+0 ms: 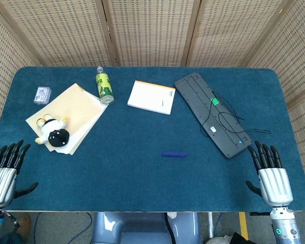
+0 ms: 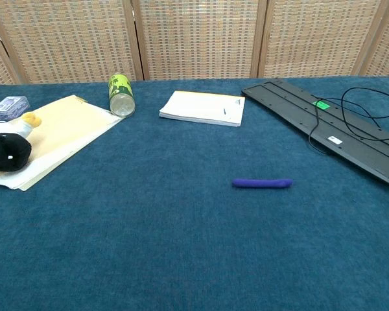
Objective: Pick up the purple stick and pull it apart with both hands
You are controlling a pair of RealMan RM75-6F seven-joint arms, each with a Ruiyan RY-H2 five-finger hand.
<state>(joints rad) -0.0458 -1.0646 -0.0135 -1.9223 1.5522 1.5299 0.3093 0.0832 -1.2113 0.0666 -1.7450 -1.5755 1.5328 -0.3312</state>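
Note:
The purple stick (image 1: 174,154) lies flat on the blue table cloth, a little right of centre, its length running left to right; the chest view shows the stick (image 2: 262,183) alone on the cloth. My left hand (image 1: 5,173) hovers above the near left corner of the table, fingers straight and apart, holding nothing. Above the near right corner my right hand (image 1: 269,175) hovers the same way, empty. Both hands are far from the stick. Neither hand shows in the chest view.
An upside-down black keyboard (image 1: 211,113) with a loose cable lies at the right. A white notepad (image 1: 151,96) and a green bottle (image 1: 104,86) on its side sit at the back. Left are yellow papers (image 1: 73,114), a plush toy (image 1: 53,132) and a small clear packet (image 1: 42,94).

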